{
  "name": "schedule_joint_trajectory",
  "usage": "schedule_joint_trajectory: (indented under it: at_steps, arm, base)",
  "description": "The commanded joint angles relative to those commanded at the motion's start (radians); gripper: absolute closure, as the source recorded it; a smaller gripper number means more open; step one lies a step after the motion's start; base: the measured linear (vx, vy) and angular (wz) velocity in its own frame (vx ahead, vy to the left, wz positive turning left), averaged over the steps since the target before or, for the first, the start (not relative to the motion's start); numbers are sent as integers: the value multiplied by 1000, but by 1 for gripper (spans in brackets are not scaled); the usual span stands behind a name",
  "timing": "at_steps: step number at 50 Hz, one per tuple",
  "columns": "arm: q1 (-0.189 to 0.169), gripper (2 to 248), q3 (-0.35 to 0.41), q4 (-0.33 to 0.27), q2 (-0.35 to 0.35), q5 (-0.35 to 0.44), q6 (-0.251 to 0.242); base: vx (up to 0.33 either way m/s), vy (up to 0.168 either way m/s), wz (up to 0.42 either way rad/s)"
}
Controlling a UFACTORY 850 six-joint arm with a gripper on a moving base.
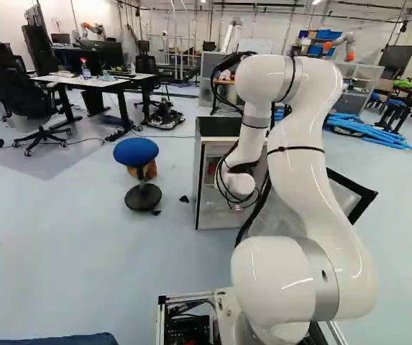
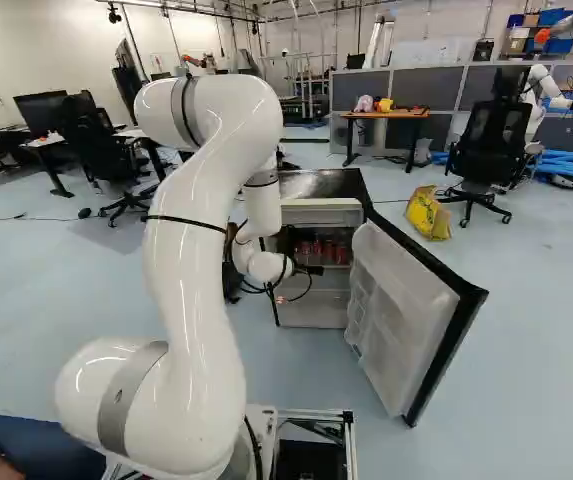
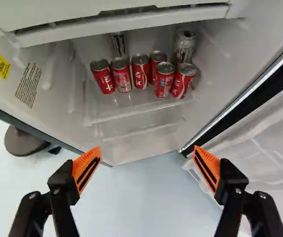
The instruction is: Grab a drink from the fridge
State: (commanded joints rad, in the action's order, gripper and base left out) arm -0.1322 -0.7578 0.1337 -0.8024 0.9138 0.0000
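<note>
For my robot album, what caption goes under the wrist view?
Open gripper facing red cans on a fridge shelf.

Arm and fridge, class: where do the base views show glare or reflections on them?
Left base view: bright streaks on the white arm, low down; right base view: a streak there too, and pale reflections across the black fridge top.

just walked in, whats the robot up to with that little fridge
The fridge door stands wide open, and the arm has its gripper open in front of the fridge, facing a shelf of red cans with two silver ones behind. It holds nothing at this moment; it looks set to reach in for a drink.
</note>
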Motion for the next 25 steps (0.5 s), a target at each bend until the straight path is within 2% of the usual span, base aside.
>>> schedule_joint_trajectory:
  at_steps: [25]
  arm:
    - [-19, 3, -109, 0, -118, 85, 0]
  base:
    - [0, 0, 0]
